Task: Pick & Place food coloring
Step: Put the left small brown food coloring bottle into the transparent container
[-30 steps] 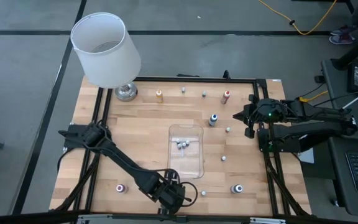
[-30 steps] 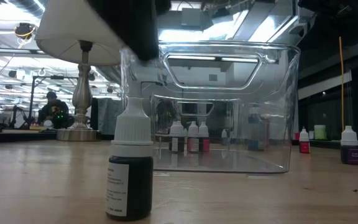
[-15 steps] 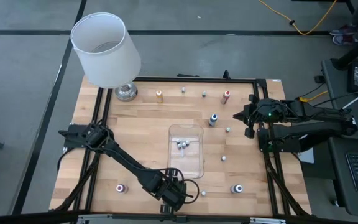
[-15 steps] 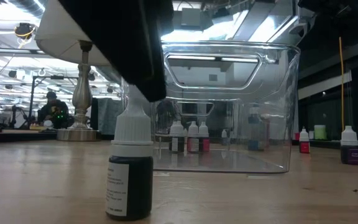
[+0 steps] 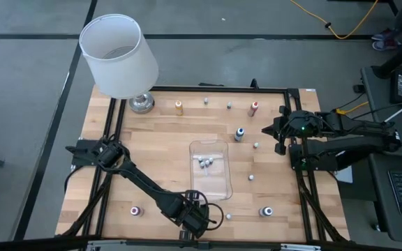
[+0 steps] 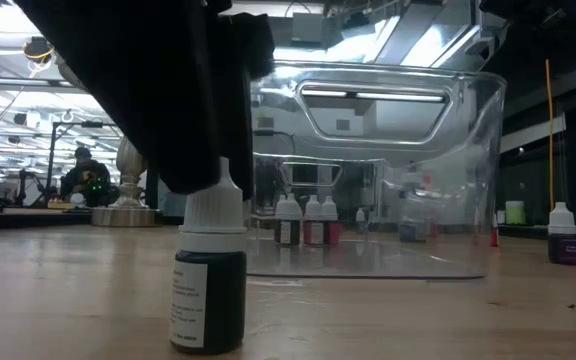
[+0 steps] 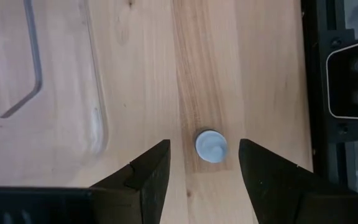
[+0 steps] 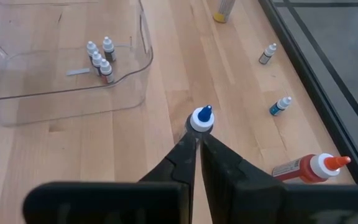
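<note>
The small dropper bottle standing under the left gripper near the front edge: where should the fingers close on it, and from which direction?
Best from straight above. The bottle stands upright on the table, its pale cap facing the left gripper, whose open fingers already straddle it. Closing on the white cap or the neck just below looks safest; the low view shows the cap narrower than the dark body. The clear tray sits close alongside, so a sideways approach seems riskier.

A robotics lab — framed wooden test table (image 5: 159, 146), ceiling striplights, person (image 6: 83, 175) at cluttered benches behind.
</note>
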